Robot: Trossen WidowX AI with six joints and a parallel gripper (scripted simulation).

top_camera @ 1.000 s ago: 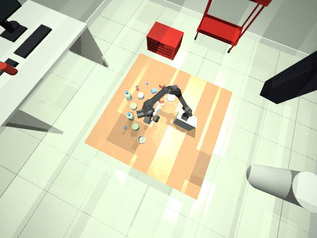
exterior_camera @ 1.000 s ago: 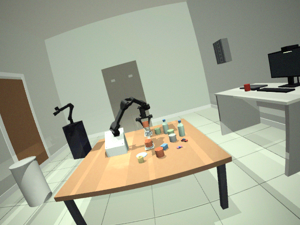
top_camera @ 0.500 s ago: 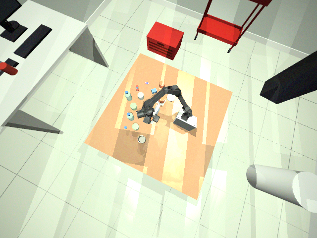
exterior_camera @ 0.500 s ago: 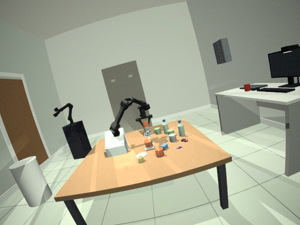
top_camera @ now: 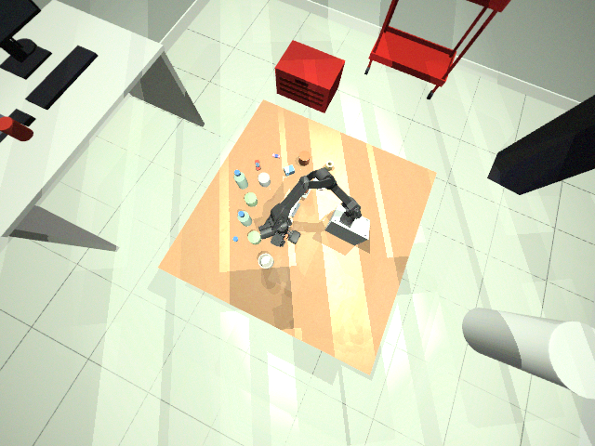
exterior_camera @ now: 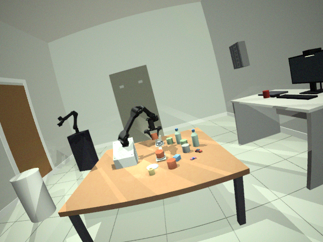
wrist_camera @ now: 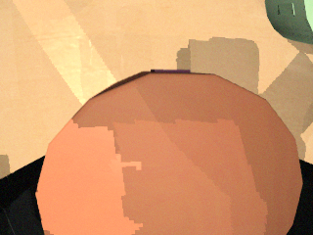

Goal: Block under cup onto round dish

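Bright, streaky light bands cross the table (top_camera: 336,268); shadows are hard-edged, pictures coarse, exterior view edge-warped.

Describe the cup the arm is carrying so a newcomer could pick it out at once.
Start at the white base box on the wooden table and follow the black arm up and over to its gripper. The orange-red cup is clamped in the jaws, raised off the table. A matching cup sits on the small balance and a similar orange cylinder stands on the table; only this one hangs in the air.

Table (exterior_camera: 198,169) with 2 bottles (exterior_camera: 177,135), cans (exterior_camera: 171,163)
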